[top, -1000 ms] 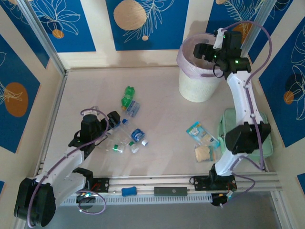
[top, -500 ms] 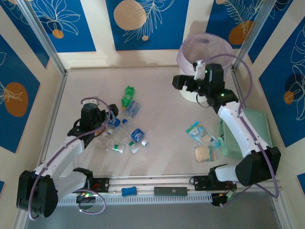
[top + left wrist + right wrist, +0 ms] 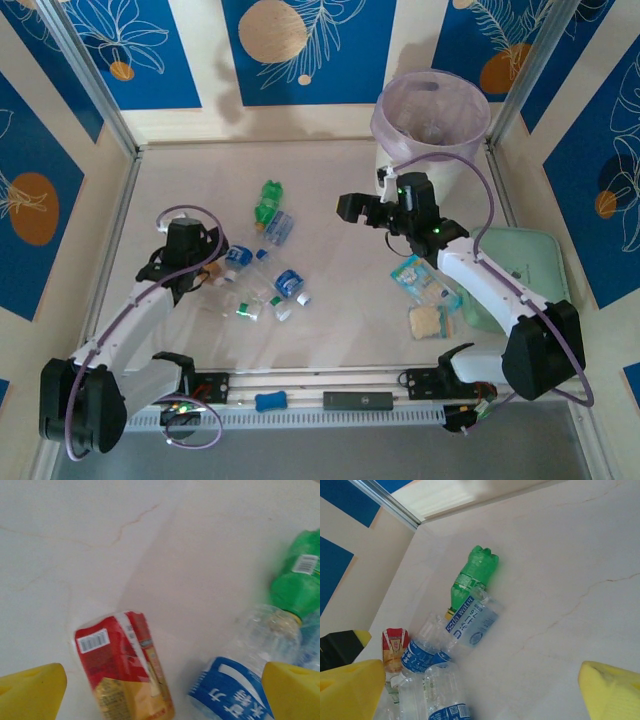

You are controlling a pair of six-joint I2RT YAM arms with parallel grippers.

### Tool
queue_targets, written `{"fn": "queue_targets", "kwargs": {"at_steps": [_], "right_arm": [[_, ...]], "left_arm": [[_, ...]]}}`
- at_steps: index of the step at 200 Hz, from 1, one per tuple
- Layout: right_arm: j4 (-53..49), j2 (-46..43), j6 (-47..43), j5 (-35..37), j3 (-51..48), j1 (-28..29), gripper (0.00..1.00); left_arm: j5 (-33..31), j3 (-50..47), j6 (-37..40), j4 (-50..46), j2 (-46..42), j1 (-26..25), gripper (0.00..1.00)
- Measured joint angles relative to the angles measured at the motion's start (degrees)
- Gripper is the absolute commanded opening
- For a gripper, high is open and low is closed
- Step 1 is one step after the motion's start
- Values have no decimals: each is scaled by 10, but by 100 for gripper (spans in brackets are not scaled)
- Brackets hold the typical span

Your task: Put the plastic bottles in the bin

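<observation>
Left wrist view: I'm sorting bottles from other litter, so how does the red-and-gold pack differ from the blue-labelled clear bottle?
The red-and-gold pack is opaque and printed; the clear bottle is see-through with a blue label. The pack looks boxy, the bottle rounded. The pack lies alone; the bottle touches a green bottle. Both lie flat on the table.

Round plastic bin: white wall, translucent pink-lilac liner.
Green plastic bottle: bright green, label printed in white.
Clear plastic bottle: blue label lettered in white.
Crushed carton: red and gold, white barcode patch.
Table: pale cream, veined thinly in red-brown.
Wall panels: deep blue, white leaf outlines, tan discs.
Flat case: mint green.
</observation>
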Motion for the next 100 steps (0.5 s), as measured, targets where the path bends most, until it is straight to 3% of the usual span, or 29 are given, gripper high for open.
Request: {"fn": "queue_targets", "kwargs": {"at_steps": [74,100], "right_arm": [[5,4,1,7,0,10,99],[4,4,0,14,1,12,99]], "left_arm": [[4,-9,-12,23,108,48,100],[16,-9,-15,46,153,52,96]]}}
